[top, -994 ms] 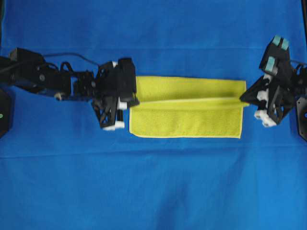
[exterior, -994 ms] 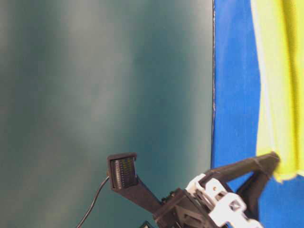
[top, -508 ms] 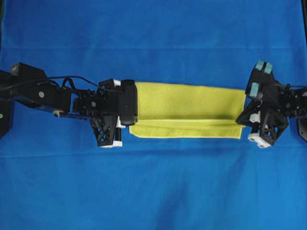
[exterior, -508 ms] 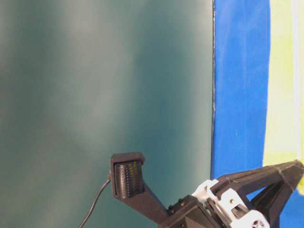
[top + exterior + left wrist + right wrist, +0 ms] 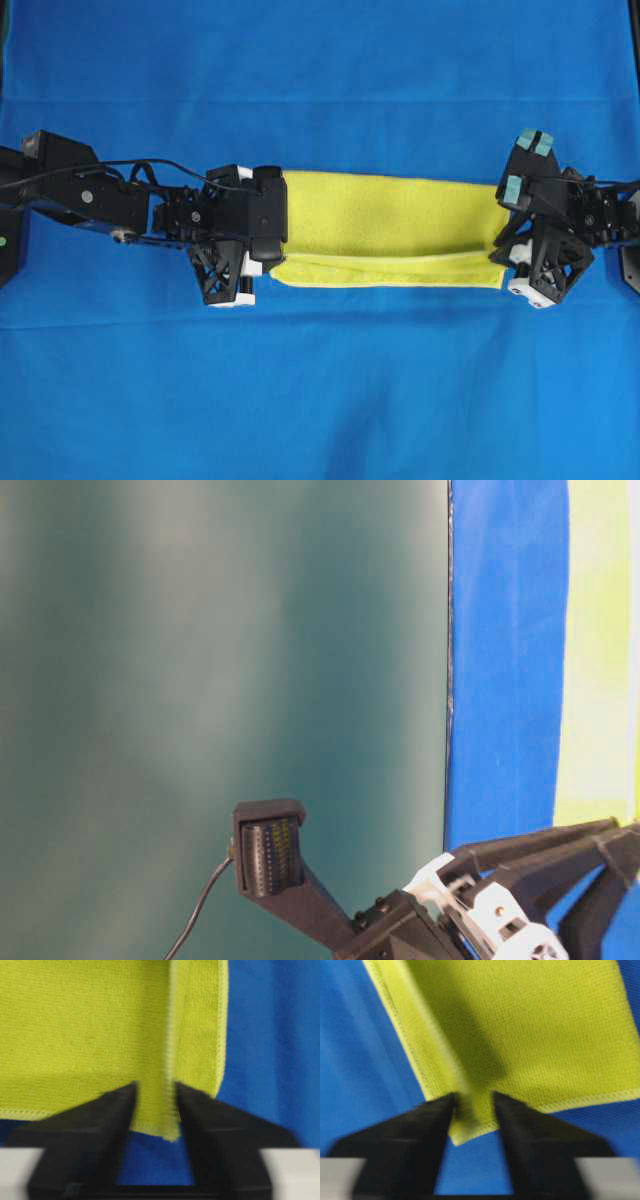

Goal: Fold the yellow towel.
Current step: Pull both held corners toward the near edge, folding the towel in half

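**Between the two claws, the fold is nearly laid**

Between the left claw (image 5: pixel 268 262) and the right claw (image 5: pixel 497 255), the yellow towel (image 5: pixel 390 215) stretches across the blue tabletop (image 5: pixel 320 400). Each claw is clamped on a corner of the upper layer. Over the last second that layer has travelled toward the near edge, leaving only a thin strip uncovered. I'd say the first fold is almost finished; release looks close.

No text, label, brand, number or sign can be read anywhere.
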Motion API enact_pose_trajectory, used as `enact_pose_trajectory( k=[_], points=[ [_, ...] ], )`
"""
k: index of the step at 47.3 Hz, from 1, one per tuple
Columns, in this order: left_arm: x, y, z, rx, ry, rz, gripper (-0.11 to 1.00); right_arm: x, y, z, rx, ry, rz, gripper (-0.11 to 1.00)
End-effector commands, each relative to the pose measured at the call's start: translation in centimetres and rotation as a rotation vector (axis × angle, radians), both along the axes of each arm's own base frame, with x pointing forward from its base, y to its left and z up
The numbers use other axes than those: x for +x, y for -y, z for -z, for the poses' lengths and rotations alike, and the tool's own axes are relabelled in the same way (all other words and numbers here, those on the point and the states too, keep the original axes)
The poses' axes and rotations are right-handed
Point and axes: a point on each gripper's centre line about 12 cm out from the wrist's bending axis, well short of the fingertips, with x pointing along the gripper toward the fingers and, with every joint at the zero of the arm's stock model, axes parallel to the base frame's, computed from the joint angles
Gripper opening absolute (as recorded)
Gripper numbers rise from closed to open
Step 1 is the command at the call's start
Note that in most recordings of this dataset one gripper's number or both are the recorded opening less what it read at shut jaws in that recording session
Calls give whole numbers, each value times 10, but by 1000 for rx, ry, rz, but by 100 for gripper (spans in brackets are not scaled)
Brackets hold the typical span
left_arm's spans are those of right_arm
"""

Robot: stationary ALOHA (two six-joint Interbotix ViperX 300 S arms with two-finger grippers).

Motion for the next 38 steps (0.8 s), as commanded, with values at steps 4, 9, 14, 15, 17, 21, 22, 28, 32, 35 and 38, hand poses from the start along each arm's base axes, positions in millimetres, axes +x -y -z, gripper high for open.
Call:
enact_pose_trajectory(
  k=[4,9,14,15,17,21,22,28,32,35,38],
  points=[
    [1,-1,-25,12,66,10,68,8,-1,-21,-27,66,-34,63],
    [0,-11,-35,20,89,-12,72,9,4,-36,-78,112,-59,56],
    [0,-28,-35,27,90,-54,67,7,16,-41,-127,126,-49,57],
    [0,-32,-35,28,90,-63,67,6,21,-40,-137,117,-35,57],
    [1,-38,-35,29,91,-77,67,5,28,-39,-150,107,-15,57],
    [1,-51,-35,32,91,-110,67,2,42,-34,-175,67,25,57],
    [2,-54,-35,34,91,-118,67,1,45,-32,-183,55,30,57],
    [2,-72,-25,35,70,-163,67,-3,61,-19,-210,-7,61,57],
    [3,-81,-16,34,46,-186,67,-5,68,-8,-212,-47,80,57],
    [5,-87,-8,33,31,-199,67,-6,72,-1,-210,-70,91,57],
    [7,-91,-4,33,26,-207,67,-6,76,7,-207,-87,97,57]
  ],
)
